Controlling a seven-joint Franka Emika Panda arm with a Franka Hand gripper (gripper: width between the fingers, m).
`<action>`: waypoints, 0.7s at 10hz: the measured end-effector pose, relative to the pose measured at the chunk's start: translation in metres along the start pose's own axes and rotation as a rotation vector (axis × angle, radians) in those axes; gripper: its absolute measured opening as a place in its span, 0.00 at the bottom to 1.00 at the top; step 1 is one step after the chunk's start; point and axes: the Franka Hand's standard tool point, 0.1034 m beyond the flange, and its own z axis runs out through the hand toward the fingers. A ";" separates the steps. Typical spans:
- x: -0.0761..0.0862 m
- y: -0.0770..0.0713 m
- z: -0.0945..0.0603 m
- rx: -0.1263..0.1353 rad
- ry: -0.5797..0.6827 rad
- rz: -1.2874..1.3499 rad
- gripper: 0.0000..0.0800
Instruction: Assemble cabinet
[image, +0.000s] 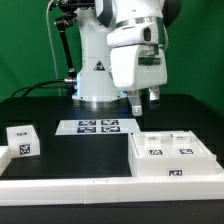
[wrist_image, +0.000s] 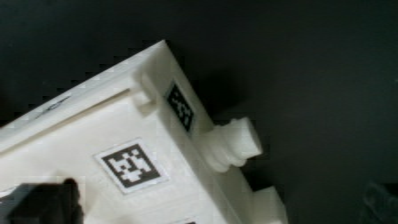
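Overhead, gripper hovers, jaws apart, above cabinet.

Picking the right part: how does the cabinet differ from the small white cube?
The cabinet is much larger, wide and low; the cube is small and compact. The cabinet lies on the exterior view's right, the cube on its left. The cabinet shows several tags, the cube fewer. Both are white.

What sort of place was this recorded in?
Probably a robotics lab bench: a black table with a green backdrop, a marker board lying on it, and a tagged white cabinet below the arm.
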 end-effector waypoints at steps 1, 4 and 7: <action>0.000 0.000 0.000 0.000 0.000 0.005 1.00; 0.000 -0.005 0.000 -0.001 0.007 0.186 1.00; 0.004 -0.012 0.007 0.017 0.004 0.460 1.00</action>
